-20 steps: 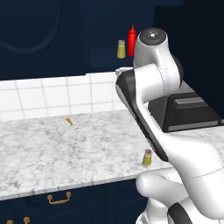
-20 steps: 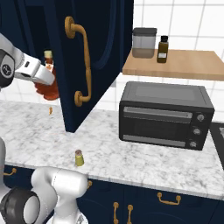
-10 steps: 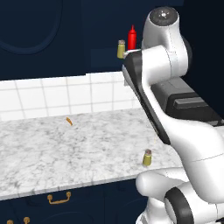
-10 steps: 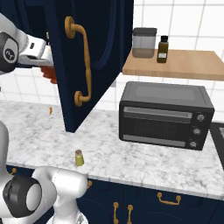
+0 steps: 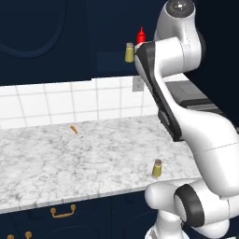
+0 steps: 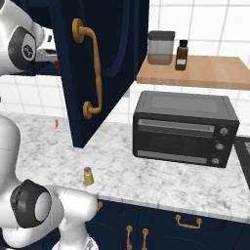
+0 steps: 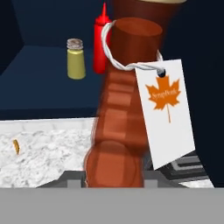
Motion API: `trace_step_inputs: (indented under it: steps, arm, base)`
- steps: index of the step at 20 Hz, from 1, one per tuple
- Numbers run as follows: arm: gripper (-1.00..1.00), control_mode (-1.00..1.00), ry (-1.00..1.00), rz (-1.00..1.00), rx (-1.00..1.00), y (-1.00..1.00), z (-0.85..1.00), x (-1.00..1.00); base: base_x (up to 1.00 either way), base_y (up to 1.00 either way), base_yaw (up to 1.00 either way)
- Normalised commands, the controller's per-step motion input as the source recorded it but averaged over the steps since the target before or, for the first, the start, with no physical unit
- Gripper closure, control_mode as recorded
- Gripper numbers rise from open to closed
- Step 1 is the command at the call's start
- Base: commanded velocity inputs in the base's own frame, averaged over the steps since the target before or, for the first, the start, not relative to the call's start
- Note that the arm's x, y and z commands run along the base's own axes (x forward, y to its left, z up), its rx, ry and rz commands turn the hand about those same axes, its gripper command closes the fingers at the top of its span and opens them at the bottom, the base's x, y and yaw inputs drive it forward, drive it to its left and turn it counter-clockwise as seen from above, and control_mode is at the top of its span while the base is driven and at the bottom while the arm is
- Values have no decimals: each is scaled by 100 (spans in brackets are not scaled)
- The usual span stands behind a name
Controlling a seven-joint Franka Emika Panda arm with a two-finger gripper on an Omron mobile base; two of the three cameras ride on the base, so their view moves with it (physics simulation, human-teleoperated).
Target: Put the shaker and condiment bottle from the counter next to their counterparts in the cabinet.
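Gripping ribbed red-brown condiment bottle [image 7: 120, 118], gripper [image 7: 114, 181] clamped; white maple-leaf tag [image 7: 168, 109] dangling.

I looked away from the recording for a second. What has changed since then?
The arm has risen, carrying the ribbed red-brown condiment bottle with its white tag up toward the navy cabinet shelf. Unmoved: the yellow-olive shaker on the marble counter, plus the shelf's red squeeze bottle and shaker.

1. We see the condiment bottle [image 7: 120, 109], dark red-brown and ribbed, with a white maple-leaf tag, raised close before the cabinet [image 7: 43, 74] shelf.
2. We see the shaker [image 5: 157, 168] upright near the counter [image 5: 70, 163] front edge.
3. The counterparts [image 7: 87, 52] stand side by side on the shelf.
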Motion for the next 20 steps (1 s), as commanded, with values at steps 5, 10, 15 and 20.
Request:
trace_step_inputs:
  steps: [5,10,15,20]
  arm:
    - [100,-100,-1,8,-2,-2,-12,15]
    - [100,-100,-18,3,-4,-10,0,22]
    - [100,-100,-5,3,0,-12,-9,41]
    - [100,-100,-2,1,0,-9,-1,53]
  base:
    - [0,0,0]
    - [0,0,0]
    - [0,0,0]
    - [0,0,0]
